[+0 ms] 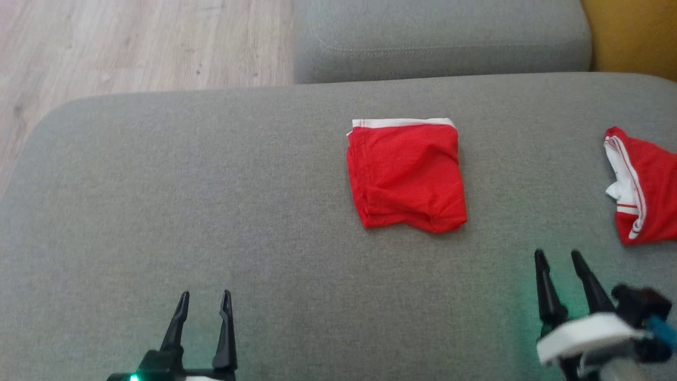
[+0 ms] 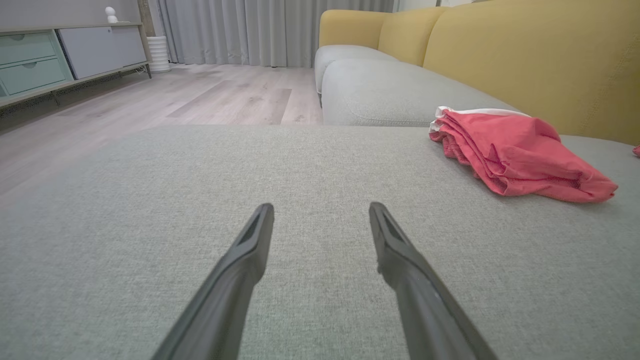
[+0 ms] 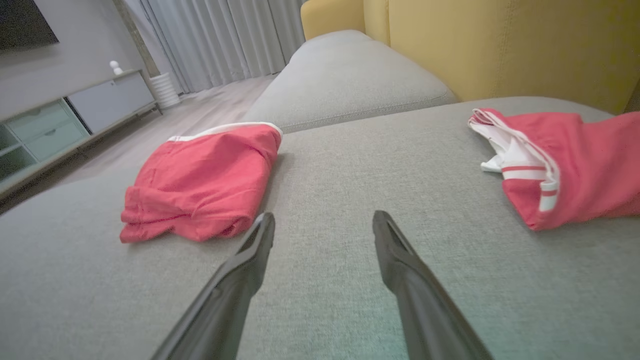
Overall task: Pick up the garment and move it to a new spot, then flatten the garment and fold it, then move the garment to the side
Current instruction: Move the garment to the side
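Grey sofa cushion [image 1: 211, 211] with the red garment [image 1: 406, 174] lying folded at its centre, apparently awaiting only the move aside; left gripper [image 1: 205, 293] and right gripper [image 1: 557, 254] both spread and empty.

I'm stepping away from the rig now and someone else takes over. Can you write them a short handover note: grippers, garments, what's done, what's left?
Left gripper: open, empty, over the bare gray cushion at its near side.
Right gripper: open, empty, clear of both garments.
Folded red garment: mid-cushion, white waistband on the far side.
Second red garment: at the right edge of the head view, partly cut off.
Done: the middle garment looks folded.
Left: probably moving it to the side.
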### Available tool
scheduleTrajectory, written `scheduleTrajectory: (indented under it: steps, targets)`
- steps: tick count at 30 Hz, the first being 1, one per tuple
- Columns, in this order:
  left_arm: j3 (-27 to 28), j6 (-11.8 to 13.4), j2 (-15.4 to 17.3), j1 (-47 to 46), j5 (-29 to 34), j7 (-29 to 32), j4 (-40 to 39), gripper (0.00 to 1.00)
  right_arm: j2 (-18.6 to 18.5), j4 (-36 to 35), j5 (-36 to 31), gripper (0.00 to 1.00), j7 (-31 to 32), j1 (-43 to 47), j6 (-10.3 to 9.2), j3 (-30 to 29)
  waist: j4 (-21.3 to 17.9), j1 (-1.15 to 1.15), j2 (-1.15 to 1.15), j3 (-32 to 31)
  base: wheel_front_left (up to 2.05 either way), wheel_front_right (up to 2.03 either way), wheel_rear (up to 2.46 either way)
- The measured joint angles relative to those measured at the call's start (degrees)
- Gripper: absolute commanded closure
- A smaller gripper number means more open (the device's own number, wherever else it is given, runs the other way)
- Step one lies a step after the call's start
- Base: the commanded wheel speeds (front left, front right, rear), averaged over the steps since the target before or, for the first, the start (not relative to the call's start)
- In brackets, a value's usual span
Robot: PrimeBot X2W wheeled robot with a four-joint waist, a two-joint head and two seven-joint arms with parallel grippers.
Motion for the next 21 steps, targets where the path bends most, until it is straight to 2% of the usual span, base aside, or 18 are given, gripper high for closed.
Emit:
scheduleTrajectory:
  steps: [4,9,11,16,21]
  targets:
    - [-0.53,-0.01,0.0,-0.25,0.0,0.0,-0.01,0.0,-0.75,0.51,6.84,0.0,6.88,-6.48,0.0,1.08,0.5,0.0,0.0,1.52,0.0,0.0,0.0]
    - [-2.8,-0.05,-0.01,-3.13,-0.09,0.0,-0.09,0.0,-2.45,1.18,14.97,0.0,20.27,-18.41,0.0,3.59,1.83,0.01,0.0,4.54,0.0,0.0,0.0]
    - [-3.5,-0.05,-0.01,-3.79,-0.1,0.0,-0.11,0.0,-2.74,1.97,15.41,0.0,22.76,-20.41,0.0,4.23,2.21,0.01,0.0,5.16,0.0,0.0,0.0]
    - [-5.65,0.03,-0.03,-5.86,-1.02,0.0,-0.03,0.0,-2.36,10.21,17.4,0.0,32.0,-26.86,0.0,3.0,4.91,0.01,0.0,7.69,0.0,0.0,0.0]
    - [-7.3,0.42,-0.04,-7.14,-1.6,0.0,0.0,0.0,-0.58,19.02,17.61,0.0,34.35,-30.58,0.0,-1.98,7.79,0.01,0.0,9.81,0.0,0.0,0.0]
